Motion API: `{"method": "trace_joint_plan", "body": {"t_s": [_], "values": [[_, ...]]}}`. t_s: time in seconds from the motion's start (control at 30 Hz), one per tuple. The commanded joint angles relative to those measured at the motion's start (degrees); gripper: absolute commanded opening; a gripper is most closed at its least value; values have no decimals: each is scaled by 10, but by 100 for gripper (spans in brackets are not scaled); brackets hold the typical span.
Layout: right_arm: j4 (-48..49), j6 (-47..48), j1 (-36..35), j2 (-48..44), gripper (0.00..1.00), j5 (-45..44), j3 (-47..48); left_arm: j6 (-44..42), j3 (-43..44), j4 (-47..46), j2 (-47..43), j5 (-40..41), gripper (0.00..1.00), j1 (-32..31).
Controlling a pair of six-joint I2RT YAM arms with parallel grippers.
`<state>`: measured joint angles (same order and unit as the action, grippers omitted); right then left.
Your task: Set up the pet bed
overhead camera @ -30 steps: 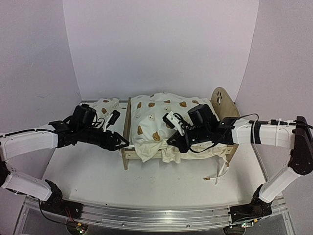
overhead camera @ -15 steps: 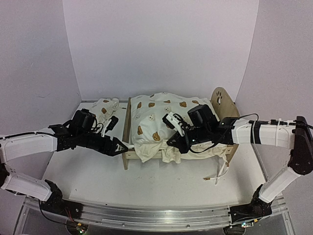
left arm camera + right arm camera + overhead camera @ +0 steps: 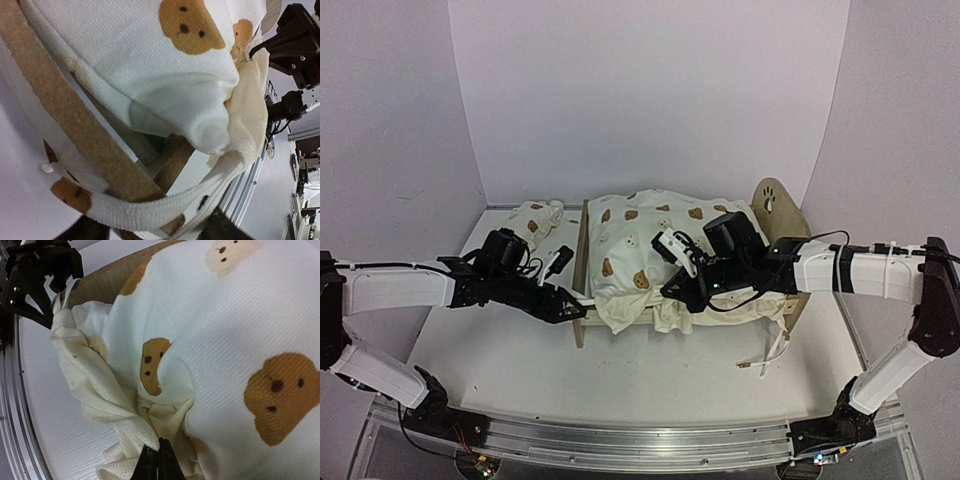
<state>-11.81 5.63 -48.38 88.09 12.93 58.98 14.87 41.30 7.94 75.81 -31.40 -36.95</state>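
Observation:
The pet bed [image 3: 775, 205] stands mid-table, and the large bear-print cushion [image 3: 650, 245] bulges over its frame. My left gripper [image 3: 572, 303] is at the bed's near-left corner. In the left wrist view it [image 3: 152, 232] is open, and a white cushion tie [image 3: 150, 212] lies across the gap, in front of the plywood bed frame edge [image 3: 75, 120]. My right gripper [image 3: 682, 298] is at the cushion's near side. In the right wrist view it [image 3: 159, 460] is shut, tips against the cream ruffle [image 3: 90, 375] under the cushion [image 3: 225, 330]. No cloth shows between its tips.
A small bear-print pillow [image 3: 535, 215] lies on the table left of the footboard. Another tie [image 3: 775, 350] trails onto the table by the headboard. White walls close in at the back and both sides.
My left arm has lowered at the bed's near-left corner. The right arm and the cushion have stayed put.

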Motion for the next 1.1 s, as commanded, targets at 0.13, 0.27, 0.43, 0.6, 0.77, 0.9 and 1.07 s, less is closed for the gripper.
{"method": "trace_joint_plan", "body": {"t_s": [0.13,0.27,0.43,0.6,0.77,0.9,1.07], "values": [[8,10,4,-5,0,10,26,18,-7,3,-58,-57,23,-4],[8,11,3,-7,0,10,23,11,7,55,-93,-60,7,-4],[8,11,3,-11,0,5,17,11,29,73,-127,-137,0,-5],[8,12,3,-15,0,4,14,15,52,70,-117,-223,5,-36],[8,14,4,-16,0,2,13,-7,69,64,-86,-210,40,-77],[8,12,3,-18,0,3,11,-28,72,106,-128,-33,63,-59],[7,13,4,-20,0,2,10,13,31,94,-178,80,59,52]]}}
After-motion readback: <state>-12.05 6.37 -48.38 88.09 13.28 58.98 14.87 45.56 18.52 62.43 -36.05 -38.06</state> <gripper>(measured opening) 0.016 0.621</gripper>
